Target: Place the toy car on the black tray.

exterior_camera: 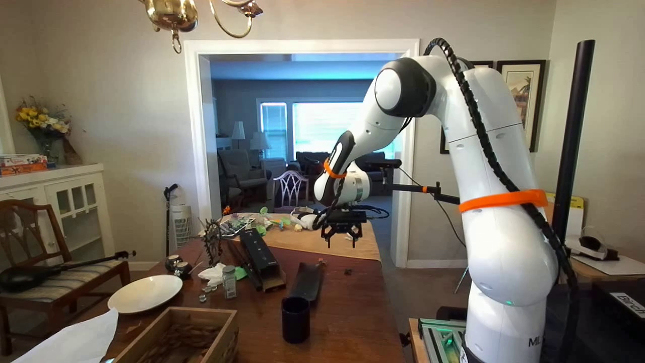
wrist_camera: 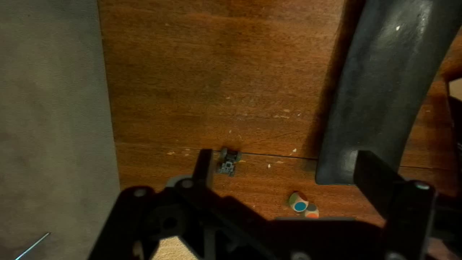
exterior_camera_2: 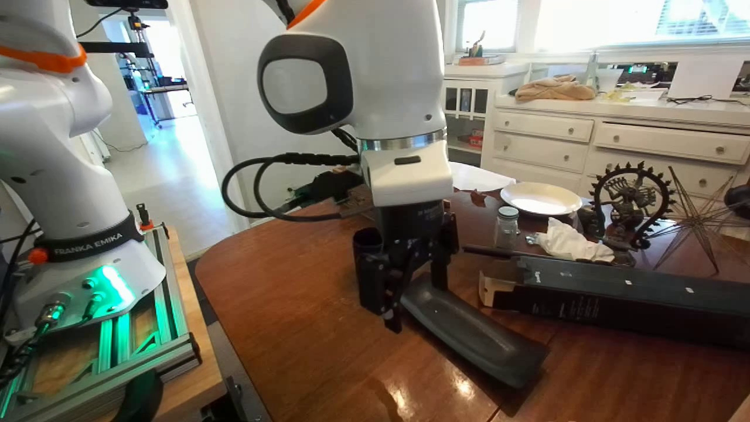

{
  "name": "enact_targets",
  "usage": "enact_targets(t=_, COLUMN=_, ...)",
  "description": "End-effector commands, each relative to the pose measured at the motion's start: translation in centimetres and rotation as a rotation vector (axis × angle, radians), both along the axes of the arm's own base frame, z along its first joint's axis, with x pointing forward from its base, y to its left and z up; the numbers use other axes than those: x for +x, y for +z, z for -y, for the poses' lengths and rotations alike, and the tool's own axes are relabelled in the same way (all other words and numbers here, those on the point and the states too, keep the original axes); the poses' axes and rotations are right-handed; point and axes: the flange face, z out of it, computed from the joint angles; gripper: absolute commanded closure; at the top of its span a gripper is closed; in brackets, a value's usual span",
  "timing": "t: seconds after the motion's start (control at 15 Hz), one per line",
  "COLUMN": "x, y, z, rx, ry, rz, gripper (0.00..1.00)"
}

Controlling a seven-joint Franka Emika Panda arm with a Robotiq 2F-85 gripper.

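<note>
The pincer [exterior_camera: 341, 245] hung above the table [exterior_camera: 347, 312], its two fingers [wrist_camera: 204, 168] spread well apart. In the wrist view the toy car [wrist_camera: 228, 164], small and grey, lay on the table at about three o'clock from one finger, while the other finger showed in front of one end of the black tray [wrist_camera: 377, 104]. The tray, long and narrow, lay at about two o'clock from the car, with table plainly between them. At four o'clock from the car, two small blocks [wrist_camera: 299, 203] with coloured spots lay close together. In an exterior view the car showed as a small dark shape at six o'clock from the pincer and just short of three o'clock from the tray. Counting from the tray there, a black cup [exterior_camera: 296, 322] stood upright near six o'clock, a long black box [exterior_camera: 258, 249] lay at ten, a lidded glass jar [exterior_camera: 229, 283] and, farther out, a white plate [exterior_camera: 145, 293] were at nine, and a wooden box [exterior_camera: 229, 335] stood at eight. In an exterior view the pincer partly hid the cup, and a dark ringed statue [exterior_camera_2: 628, 205] stood between one and two o'clock from the tray, beyond the long black box, with crumpled white paper [exterior_camera_2: 574, 241] at its eight o'clock.
</note>
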Motion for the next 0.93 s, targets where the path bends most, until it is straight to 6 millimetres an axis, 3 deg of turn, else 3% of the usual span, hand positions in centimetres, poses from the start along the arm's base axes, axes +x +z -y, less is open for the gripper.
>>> enact_targets(t=0.0, x=0.9, y=-1.5, z=1.4, rx=0.033, ry=0.052, rz=0.035, gripper=0.00)
enact_targets(t=0.87, x=-2.1, y=-5.4, z=7.6, rx=0.025, ry=0.201, rz=-0.021, gripper=0.00)
